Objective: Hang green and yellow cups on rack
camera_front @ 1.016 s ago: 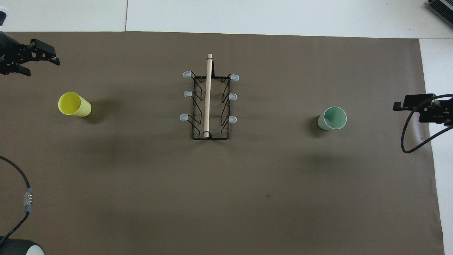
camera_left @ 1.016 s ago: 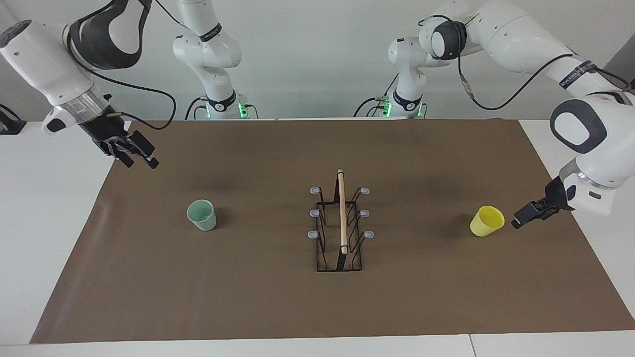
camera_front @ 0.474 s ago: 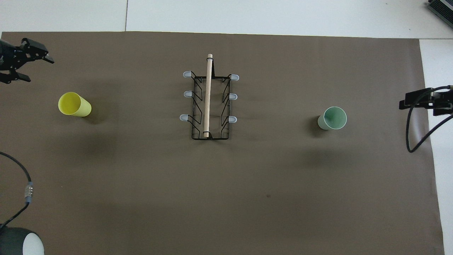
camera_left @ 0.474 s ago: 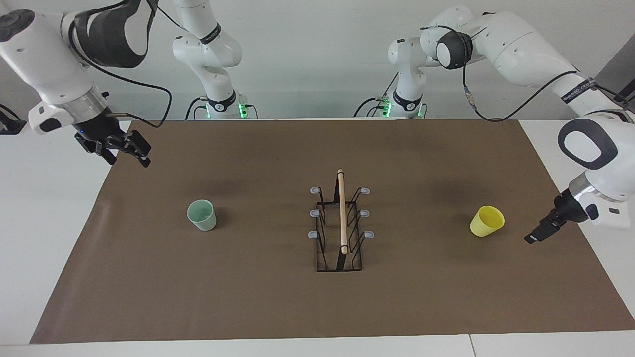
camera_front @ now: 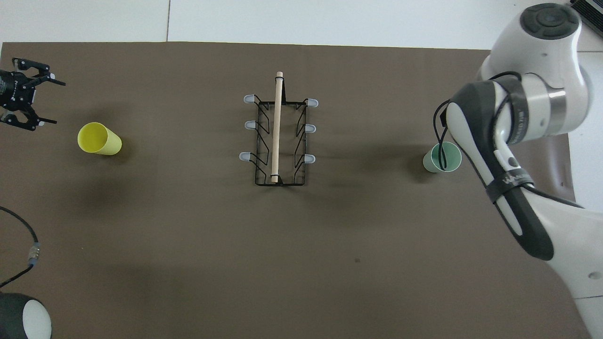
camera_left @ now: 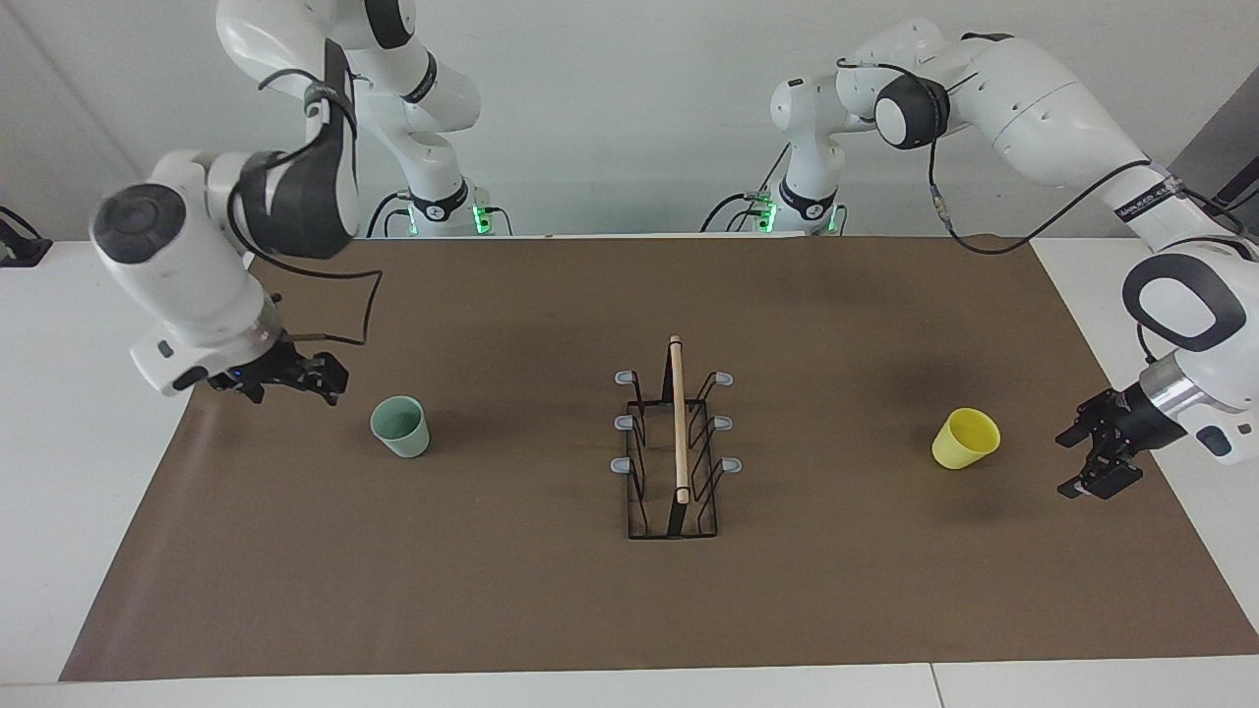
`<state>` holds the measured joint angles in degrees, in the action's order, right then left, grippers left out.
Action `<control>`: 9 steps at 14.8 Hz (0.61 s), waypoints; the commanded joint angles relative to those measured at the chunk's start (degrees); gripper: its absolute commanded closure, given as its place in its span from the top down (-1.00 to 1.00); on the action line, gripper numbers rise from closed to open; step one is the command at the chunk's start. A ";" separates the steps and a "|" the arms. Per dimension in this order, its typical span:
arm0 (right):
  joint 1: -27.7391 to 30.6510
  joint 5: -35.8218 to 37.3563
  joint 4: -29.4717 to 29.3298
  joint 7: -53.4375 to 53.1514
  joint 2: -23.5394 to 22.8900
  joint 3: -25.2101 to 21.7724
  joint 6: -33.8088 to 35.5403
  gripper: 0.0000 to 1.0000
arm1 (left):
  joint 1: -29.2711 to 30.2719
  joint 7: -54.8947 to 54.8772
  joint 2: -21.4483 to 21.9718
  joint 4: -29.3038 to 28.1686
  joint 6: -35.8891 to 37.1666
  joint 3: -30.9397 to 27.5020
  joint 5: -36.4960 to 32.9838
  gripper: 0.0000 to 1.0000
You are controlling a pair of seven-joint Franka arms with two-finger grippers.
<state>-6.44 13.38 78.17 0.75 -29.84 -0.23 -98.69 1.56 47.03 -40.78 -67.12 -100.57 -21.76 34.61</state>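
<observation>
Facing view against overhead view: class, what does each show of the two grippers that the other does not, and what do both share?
Only the facing view shows the right gripper, open beside the green cup; overhead, the right arm's body hides it. Only the overhead view shows the left gripper from above, spread open. Both show the left gripper apart from the yellow cup, both cups standing on the mat, and the rack between them with bare pegs.

Mint green cup (camera_left: 400,426), bright yellow cup (camera_left: 965,439), black wire rack (camera_left: 673,452) with pale wooden rod, plain brown mat (camera_left: 551,590), white table (camera_left: 89,393)
</observation>
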 commanded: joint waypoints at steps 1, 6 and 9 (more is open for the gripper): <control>-4.00 7.42 -2.23 2.15 -5.04 0.66 -0.63 1.00 | -1.46 6.11 3.07 -6.25 -1.11 -2.05 2.74 1.00; -7.96 11.93 -1.79 6.72 -7.94 1.19 -0.54 1.00 | 0.29 13.35 7.28 -15.03 -2.35 -3.12 11.95 1.00; -8.15 11.93 1.89 16.79 -7.34 1.81 0.77 1.00 | -0.94 13.26 10.79 -23.99 -4.01 -4.69 15.74 1.00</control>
<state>-15.14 23.94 78.51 10.93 -37.30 0.60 -98.87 2.25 59.95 -35.33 -81.24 -102.48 -25.31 47.48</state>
